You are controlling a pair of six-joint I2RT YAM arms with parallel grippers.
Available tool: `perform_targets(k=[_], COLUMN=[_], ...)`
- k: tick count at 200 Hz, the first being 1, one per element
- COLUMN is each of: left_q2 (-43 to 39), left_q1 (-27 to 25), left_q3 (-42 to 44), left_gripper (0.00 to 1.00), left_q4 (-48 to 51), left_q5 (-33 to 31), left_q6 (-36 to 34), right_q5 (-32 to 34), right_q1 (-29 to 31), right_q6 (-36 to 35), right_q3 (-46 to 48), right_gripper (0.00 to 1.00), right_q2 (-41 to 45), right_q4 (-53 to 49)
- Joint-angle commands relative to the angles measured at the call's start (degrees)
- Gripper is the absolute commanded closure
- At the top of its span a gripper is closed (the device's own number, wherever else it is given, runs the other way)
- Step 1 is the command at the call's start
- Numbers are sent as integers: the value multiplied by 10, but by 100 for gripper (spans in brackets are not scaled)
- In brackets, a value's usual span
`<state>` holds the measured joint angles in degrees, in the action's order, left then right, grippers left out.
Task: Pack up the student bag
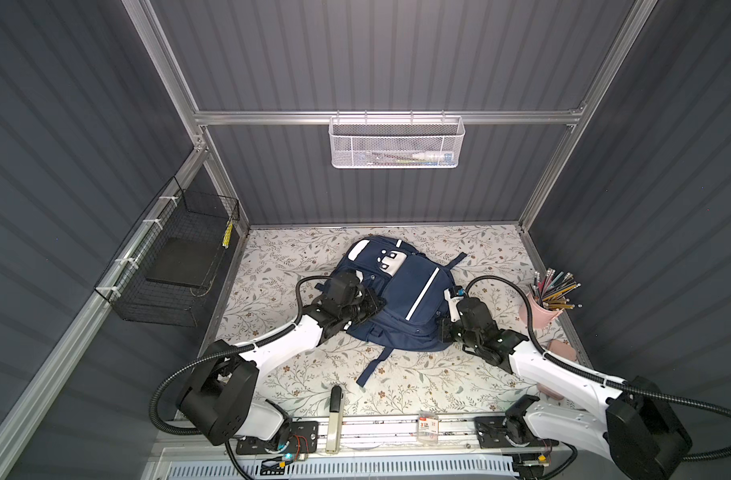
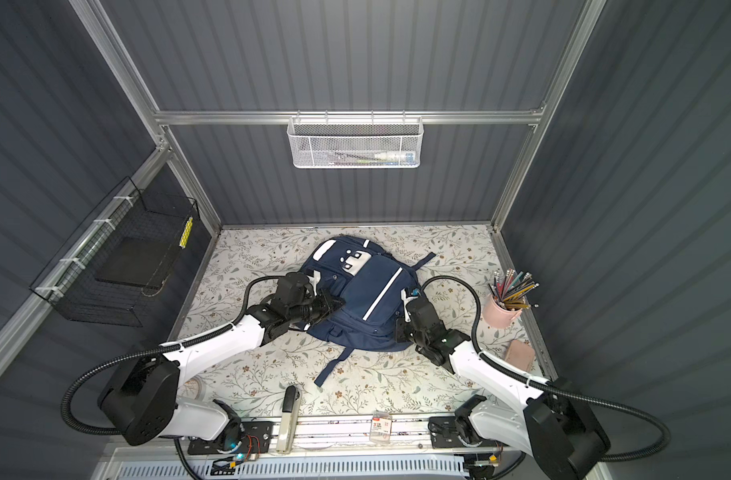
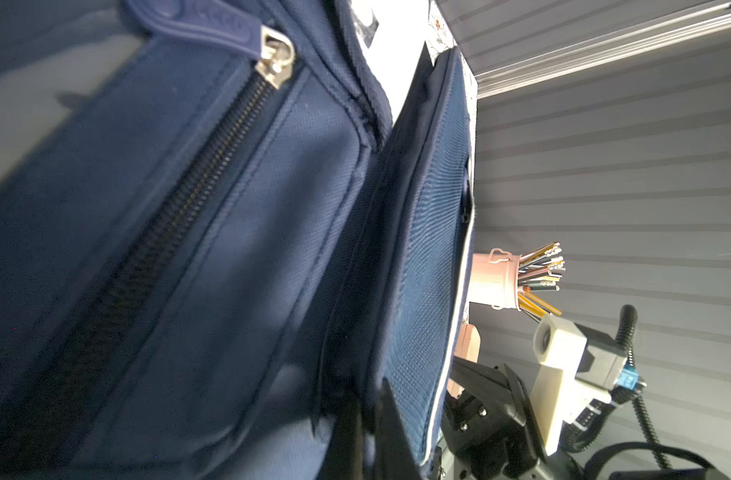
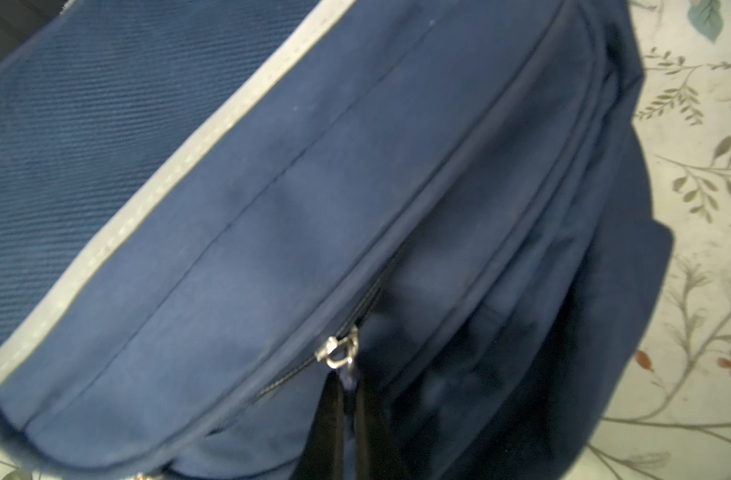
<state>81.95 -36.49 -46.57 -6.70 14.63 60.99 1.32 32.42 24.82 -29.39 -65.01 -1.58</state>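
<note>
The left claw [image 1: 375, 304], pressed together, touches the left side of the student bag [image 1: 401, 291] lying mid-table and looking shut, the right claw [image 4: 350, 419] pinches a zip pull [image 4: 339, 353], and the pencils [image 1: 557, 286] wait outside, so packing seems barely begun.

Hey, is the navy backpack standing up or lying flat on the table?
Lying flat: the backpack rests front side up on the floral table, white stripe and patch facing up.

navy white-striped student bag [image 1: 401, 293], flat, front up
</note>
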Motion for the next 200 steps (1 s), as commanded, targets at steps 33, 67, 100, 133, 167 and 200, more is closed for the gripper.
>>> perform_targets(k=[33,67,100,133,167,200], left_q2=[33,96,113,9,-106,-112], left_q1=[45,68,111,110,101,4], left_q3=[-25,-81,-87,-18,81,87], left_gripper=[95,76,1,0,6,23], left_q4=[-10,-17,-33,30,51,21], left_q5=[-35,-22,30,-9,-47,-91], left_q6=[-88,-112,-90,-71,-7,40], right_q5=[35,72,69,32,36,33], right_q1=[84,169,221,226,232,243], right_q6=[45,89,96,110,116,110], right_q3=[12,-6,-86,-164,-218,-232], right_gripper=[100,100,100,100,100,100], right_q2=[63,31,-80,-174,-224,-242], right_q4=[-71,-65,-34,20,25,25])
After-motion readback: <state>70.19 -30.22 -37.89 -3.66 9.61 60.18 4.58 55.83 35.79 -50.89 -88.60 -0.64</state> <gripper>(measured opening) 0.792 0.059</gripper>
